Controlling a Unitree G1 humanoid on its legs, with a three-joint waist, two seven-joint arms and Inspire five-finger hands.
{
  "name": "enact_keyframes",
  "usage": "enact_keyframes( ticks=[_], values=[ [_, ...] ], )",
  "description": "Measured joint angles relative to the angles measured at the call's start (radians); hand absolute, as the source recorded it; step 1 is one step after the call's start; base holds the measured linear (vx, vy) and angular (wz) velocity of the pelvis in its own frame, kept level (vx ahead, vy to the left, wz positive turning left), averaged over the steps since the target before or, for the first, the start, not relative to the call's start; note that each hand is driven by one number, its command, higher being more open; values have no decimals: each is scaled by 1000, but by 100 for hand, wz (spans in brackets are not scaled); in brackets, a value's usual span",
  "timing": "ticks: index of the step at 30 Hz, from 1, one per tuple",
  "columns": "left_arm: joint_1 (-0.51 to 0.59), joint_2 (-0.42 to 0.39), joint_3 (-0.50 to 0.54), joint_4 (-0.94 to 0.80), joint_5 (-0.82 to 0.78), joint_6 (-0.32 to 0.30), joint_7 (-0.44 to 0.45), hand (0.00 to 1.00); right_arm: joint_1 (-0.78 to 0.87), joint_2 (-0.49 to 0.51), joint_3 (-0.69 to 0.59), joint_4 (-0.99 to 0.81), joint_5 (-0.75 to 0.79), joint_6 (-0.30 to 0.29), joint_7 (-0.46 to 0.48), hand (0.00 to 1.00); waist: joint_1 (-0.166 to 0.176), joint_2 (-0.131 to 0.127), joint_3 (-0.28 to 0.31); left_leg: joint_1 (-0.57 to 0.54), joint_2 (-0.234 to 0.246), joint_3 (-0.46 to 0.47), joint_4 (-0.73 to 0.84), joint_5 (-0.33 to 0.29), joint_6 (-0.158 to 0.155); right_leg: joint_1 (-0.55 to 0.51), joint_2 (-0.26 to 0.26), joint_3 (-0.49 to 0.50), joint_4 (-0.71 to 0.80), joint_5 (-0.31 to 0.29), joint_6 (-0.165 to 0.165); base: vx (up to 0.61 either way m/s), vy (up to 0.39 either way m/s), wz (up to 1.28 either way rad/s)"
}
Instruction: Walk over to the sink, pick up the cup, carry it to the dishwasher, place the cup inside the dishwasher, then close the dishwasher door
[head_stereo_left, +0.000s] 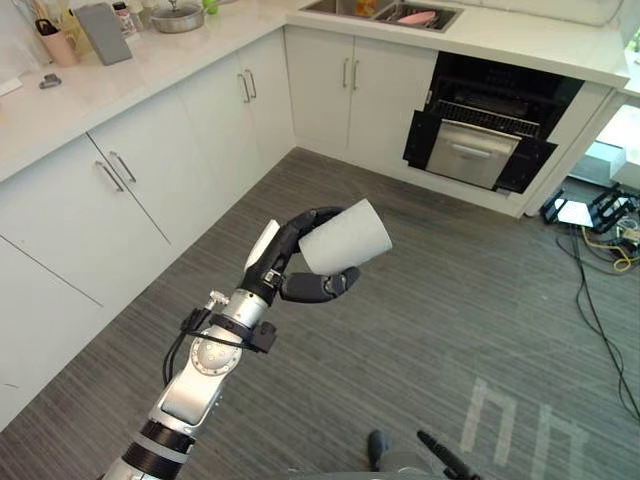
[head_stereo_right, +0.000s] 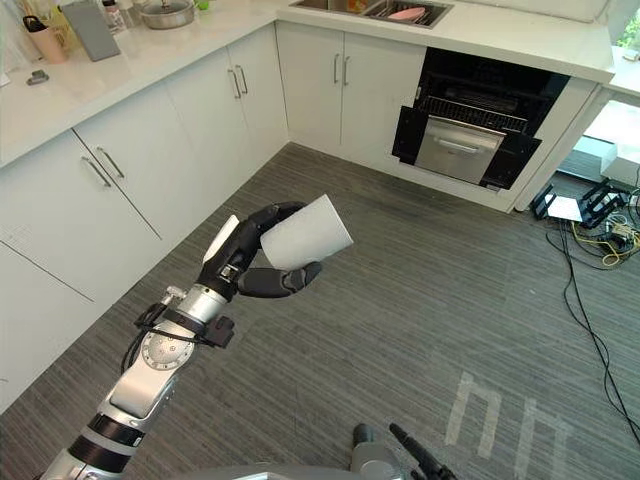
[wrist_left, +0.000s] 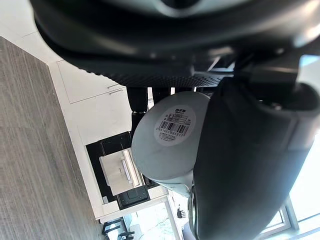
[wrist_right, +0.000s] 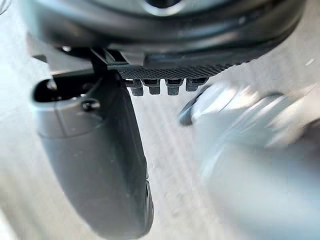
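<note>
One white cup (head_stereo_left: 345, 237), mid-frame, sits tilted in the left hand's (head_stereo_left: 275, 265) curled fingers (head_stereo_left: 325, 285); walking jolts toward the upper-right dishwasher (head_stereo_left: 490, 125) could loosen it.

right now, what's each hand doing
left hand: closed around the plain white tapered cup, which lies tilted on its side in the grip.
right hand: empty, holding nothing.
</note>
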Motion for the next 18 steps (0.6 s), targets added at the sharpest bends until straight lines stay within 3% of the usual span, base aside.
enact_keyframes(
  ticks=[6, 12, 17, 18],
  values=[
    [-1, 31, 88, 27, -9, -2, 16, 0, 34, 38, 4, -4, 35, 17, 43, 100, -12, -13, -7, 20, -34, 53, -40, -1, 1, 5, -18, 17, -47, 14, 7, 31, 100, -25],
    [0, 43, 88, 28, -6, -7, 19, 0, 65, 52, 3, -4, 35, 13, 63, 100, -36, -11, -9, 47, -13, 72, -53, -2, -1, 13, 4, 20, -41, 15, 9, 13, -30, -14],
    [0, 32, 85, 33, -6, -15, 14, 0, 96, 48, 11, -13, 25, 11, 76, 100, -48, 9, -23, 50, 12, 81, -54, 0, -5, 12, 30, 25, -42, 15, 1, -26, -82, -8],
    [-4, 33, 85, 73, -5, -23, 15, 0, 122, 47, 59, -43, -5, 7, 99, 100, -66, 19, -42, 59, 23, 85, -84, 24, -16, 14, 45, 22, -58, 25, -13, -7, -37, -1]
  ],
)
